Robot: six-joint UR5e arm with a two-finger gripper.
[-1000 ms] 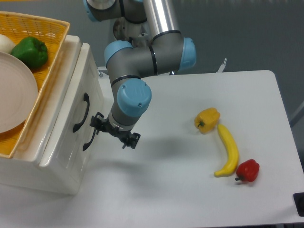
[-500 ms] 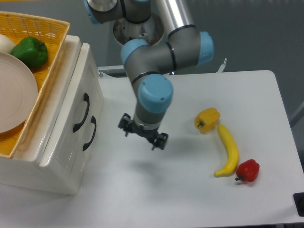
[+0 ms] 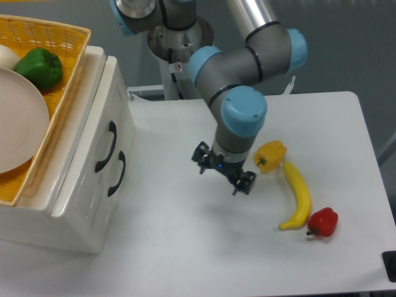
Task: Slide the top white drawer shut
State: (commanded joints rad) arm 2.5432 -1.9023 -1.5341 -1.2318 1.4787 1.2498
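The top white drawer [image 3: 93, 139] sits in the white cabinet at the left, its front level with the lower drawer front [image 3: 127, 185]. Its black arched handle [image 3: 106, 146] faces right, just above the lower drawer's handle [image 3: 117, 173]. My gripper [image 3: 224, 175] hangs over the middle of the table, well right of the cabinet and just left of a yellow pepper. Its black fingers [image 3: 201, 162] stand apart with nothing between them. The wrist above hides part of the gripper.
A yellow wicker basket [image 3: 68, 93] on top of the cabinet holds a white plate [image 3: 18, 124] and a green pepper [image 3: 40, 67]. On the table's right lie a yellow pepper [image 3: 270, 155], a banana [image 3: 297, 195] and a red pepper [image 3: 323, 222].
My gripper has moved away from the drawer fronts, travelling right across the table to beside the yellow pepper. The drawers and the other objects have not moved.
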